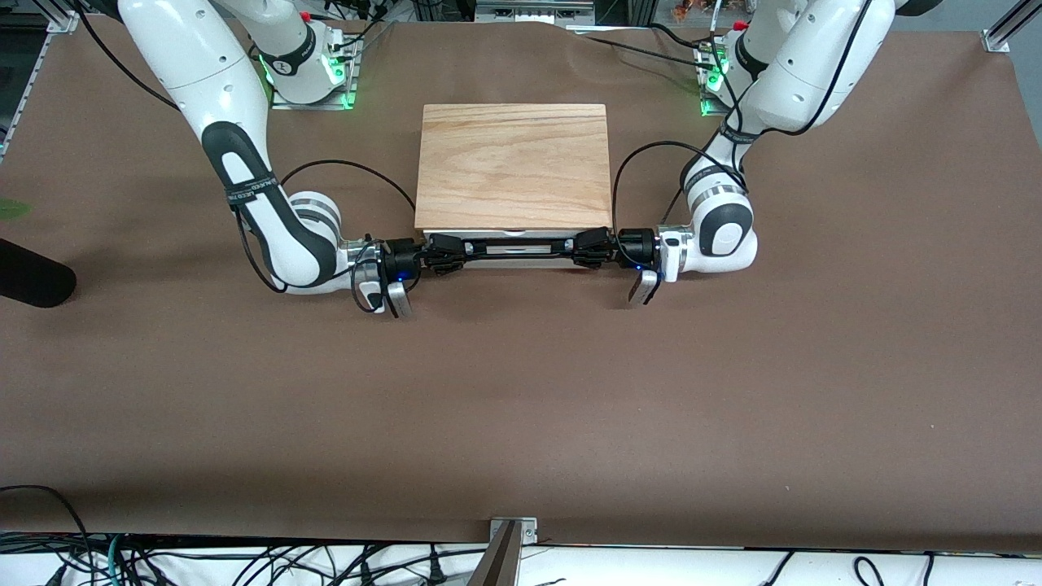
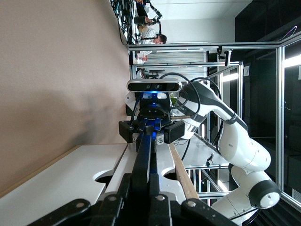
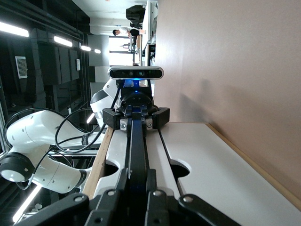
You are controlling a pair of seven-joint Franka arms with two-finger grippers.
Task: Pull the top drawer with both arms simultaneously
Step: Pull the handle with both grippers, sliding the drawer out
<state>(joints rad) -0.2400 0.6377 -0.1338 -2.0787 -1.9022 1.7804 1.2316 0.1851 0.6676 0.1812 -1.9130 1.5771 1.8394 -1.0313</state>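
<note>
The top drawer (image 1: 517,260) shows its white front just under the box's oak top board (image 1: 513,163); its inside is hidden. Its long black bar handle (image 1: 517,243) runs across the front. My right gripper (image 1: 444,251) is shut on the handle's end toward the right arm. My left gripper (image 1: 590,247) is shut on the other end. In the left wrist view my left gripper (image 2: 141,176) clamps the handle (image 2: 145,150), with the right gripper (image 2: 150,131) farther along it. In the right wrist view my right gripper (image 3: 137,172) clamps the handle (image 3: 136,141), facing the left gripper (image 3: 136,117).
A second white panel (image 2: 61,183) lies below the top drawer's front. Brown table (image 1: 521,407) spreads on all sides of the box. A black object (image 1: 32,277) lies at the right arm's end of the table. A camera mount (image 1: 509,545) stands at the table's near edge.
</note>
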